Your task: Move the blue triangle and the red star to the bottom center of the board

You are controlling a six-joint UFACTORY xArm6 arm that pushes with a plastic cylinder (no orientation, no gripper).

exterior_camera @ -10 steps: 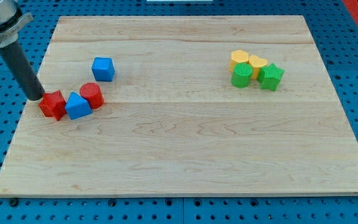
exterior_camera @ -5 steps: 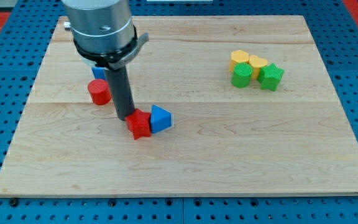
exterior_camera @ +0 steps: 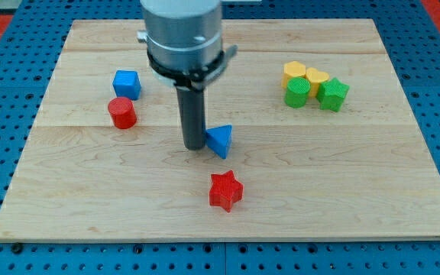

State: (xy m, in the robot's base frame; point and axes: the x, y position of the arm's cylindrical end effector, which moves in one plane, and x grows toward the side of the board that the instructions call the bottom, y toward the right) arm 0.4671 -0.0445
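Observation:
The blue triangle (exterior_camera: pixel 220 140) lies near the board's middle. My tip (exterior_camera: pixel 195 146) stands right against its left side, touching or nearly touching it. The red star (exterior_camera: pixel 225 191) lies apart from them, lower down and slightly right of the triangle, near the bottom centre of the wooden board (exterior_camera: pixel 319 191). The rod and its wide grey mount rise from the tip toward the view's top.
A blue cube (exterior_camera: pixel 127 83) and a red cylinder (exterior_camera: pixel 121 113) sit at the upper left. At the upper right are two yellow blocks (exterior_camera: pixel 305 75), a green cylinder (exterior_camera: pixel 297 93) and a green star-like block (exterior_camera: pixel 332 94), clustered together.
My tip has swept right from the board's left edge, pushing the red star and blue triangle away from the red cylinder. The star now lies lower down, apart from the triangle.

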